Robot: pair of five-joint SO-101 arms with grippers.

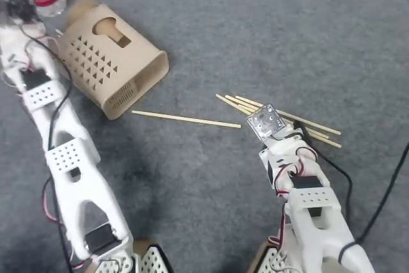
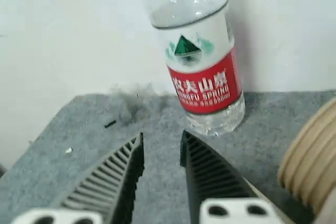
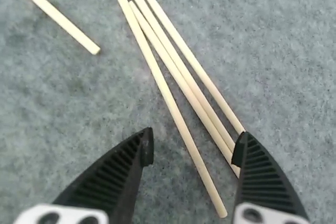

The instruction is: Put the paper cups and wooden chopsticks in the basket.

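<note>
Loose fan of pale wooden chopsticks [image 1: 307,122] flat on the grey felt tabletop [image 1: 211,209], directly beneath the white right hand [image 3: 194,140]. Long axes slanting away from that hand and passing through the gap between its black ribbed fingers [image 3: 118,177], well placed, by the look of it, for closing across the sticks rather than along them. Jaws spread wide, nothing pinched; bundle closer to one finger than the other, near ends just beside that tip. One separate wooden chopstick [image 1: 185,119] lying apart, between the bundle and the beige perforated plastic basket [image 1: 112,62]. Basket tipped on its side, well apart from the bundle, nearer the left arm. Left hand [image 2: 160,148] narrowly parted and empty, up by the clear plastic water bottle with a red label [image 2: 202,72] at the wall. Right arm plainly the nearer one to the sticks. Paper cups hard to make out: tan ribbed curve [image 2: 310,166] just beside the left hand, cup or basket, impossible to tell.
</note>
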